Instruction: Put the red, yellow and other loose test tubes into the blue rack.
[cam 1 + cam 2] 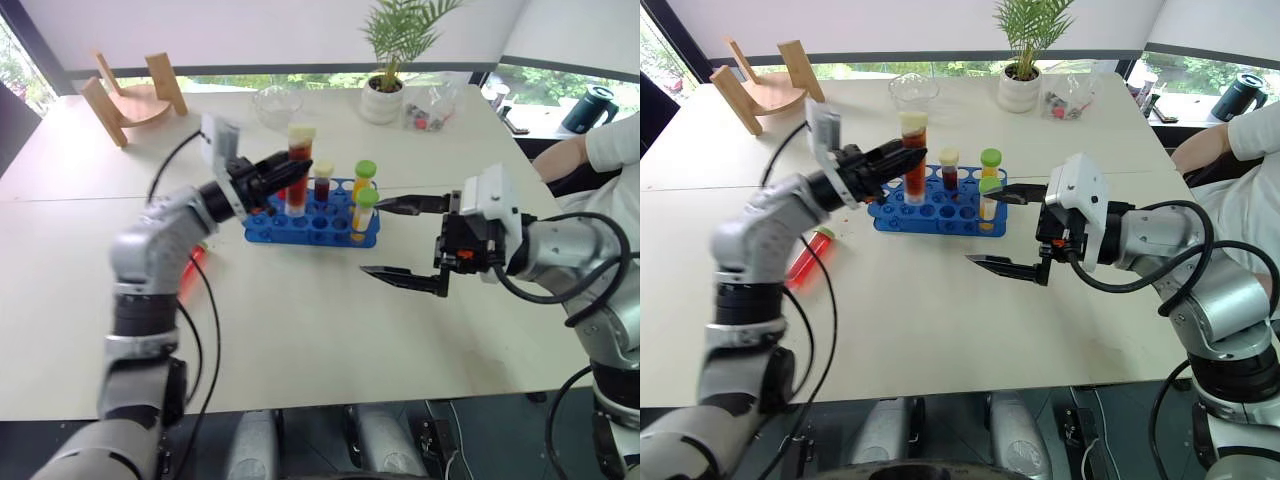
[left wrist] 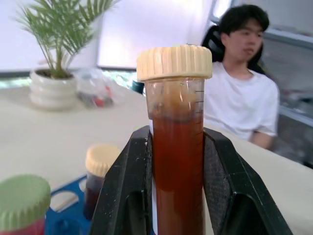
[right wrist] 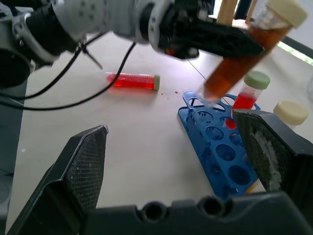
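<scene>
We see left fingers (image 1: pixel 902 160) clamped on the brown tube (image 1: pixel 914 152) over the blue rack (image 1: pixel 940 215); right fingers (image 1: pixel 1002 227) spread wide, no readable writing.

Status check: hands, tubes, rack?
Left hand shut on brown tube, over blue rack. Right hand open, empty, beside rack. Red tube loose on table. Nothing blocking.

Glossy blue plastic rack (image 1: pixel 940 215), matt tabletop (image 1: pixel 940 320)
</scene>
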